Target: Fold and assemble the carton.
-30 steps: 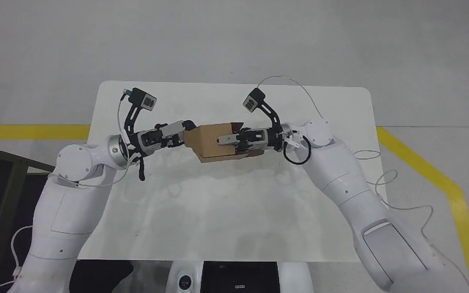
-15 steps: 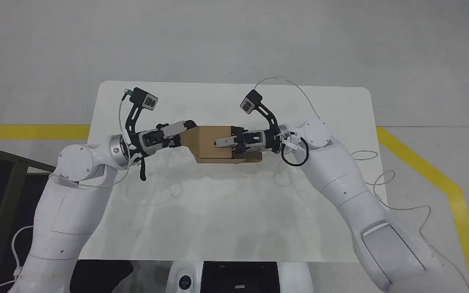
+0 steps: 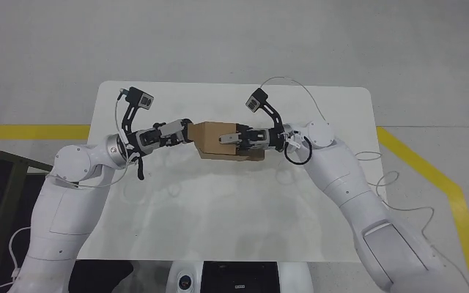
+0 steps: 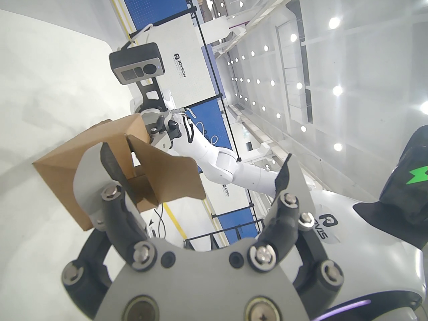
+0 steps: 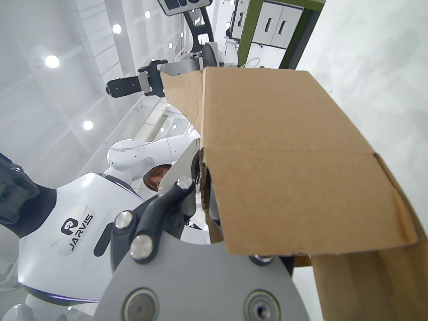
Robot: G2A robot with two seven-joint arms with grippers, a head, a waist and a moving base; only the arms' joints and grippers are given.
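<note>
Cardboard carton: right hand clamped on wall; left hand wide open at opposite end's flaps.

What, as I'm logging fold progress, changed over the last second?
The carton has shifted and tilted slightly: its end toward the left claw, pointed a second ago, still tapers. The left claw shifted slightly at that end. Unchanged: the right claw grips the carton, the left claw is open, both above the table.
</note>
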